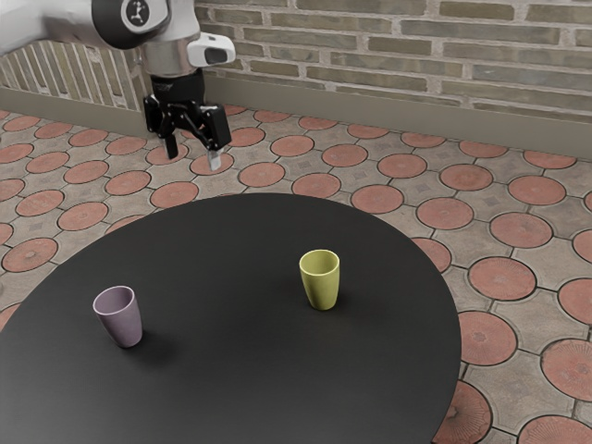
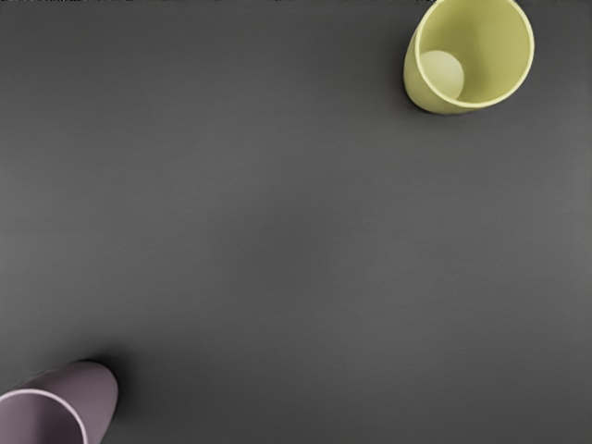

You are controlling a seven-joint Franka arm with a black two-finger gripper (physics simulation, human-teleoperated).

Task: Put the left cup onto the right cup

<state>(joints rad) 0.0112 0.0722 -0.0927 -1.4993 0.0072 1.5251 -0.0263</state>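
A mauve cup (image 1: pixel 119 315) stands upright on the black round table (image 1: pixel 231 277) toward the exterior view's left. A yellow-green cup (image 1: pixel 319 278) stands upright further to the exterior view's right, well apart from it. My gripper (image 1: pixel 193 154) hangs high above the table's far edge, open, with nothing between its fingers. From the hand's camera I look straight down on the table: the yellow-green cup (image 2: pixel 470 55) shows its hollow inside, and the rim of the mauve cup (image 2: pixel 51 407) is partly cut off at the picture's edge.
The table stands on a floor of round red paving stones (image 1: pixel 444 213). A brick wall (image 1: pixel 416 46) runs behind it, with a second wall of upright bricks at the exterior view's left. The white arm (image 1: pixel 139 23) comes in from the upper left.
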